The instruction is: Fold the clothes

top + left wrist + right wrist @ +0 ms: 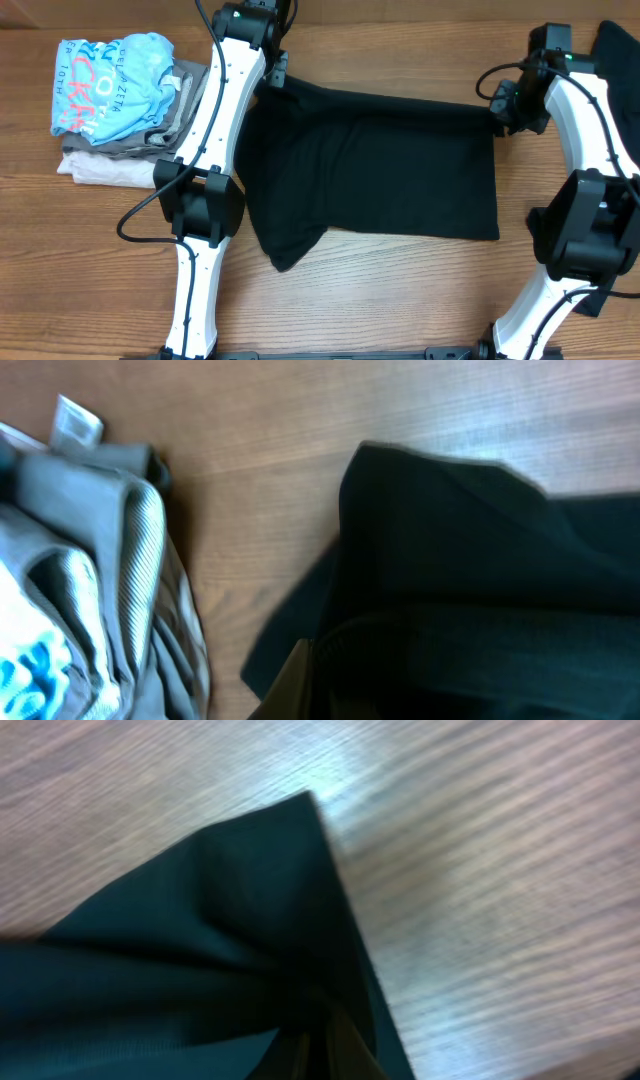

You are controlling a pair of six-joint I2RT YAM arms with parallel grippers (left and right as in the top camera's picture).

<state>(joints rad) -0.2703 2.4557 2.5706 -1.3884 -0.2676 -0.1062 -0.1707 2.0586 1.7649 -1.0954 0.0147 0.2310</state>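
Observation:
A black garment [380,170] lies spread across the middle of the wooden table, with a sleeve-like flap hanging toward the front left. My left gripper [272,82] is at its far left corner and shut on the fabric. In the left wrist view the black cloth [480,560] covers the jaws [320,695]. My right gripper [498,110] is at the far right corner, shut on that corner. In the right wrist view the cloth [200,940] comes to a point above the jaws [330,1055]. A second black garment [620,45] lies at the far right edge.
A stack of folded clothes sits at the far left: a light-blue lettered shirt [110,85] on grey [185,105] and beige [100,170] garments. The grey one [90,560] lies close to my left gripper. Bare wood [400,300] lies in front of the garment.

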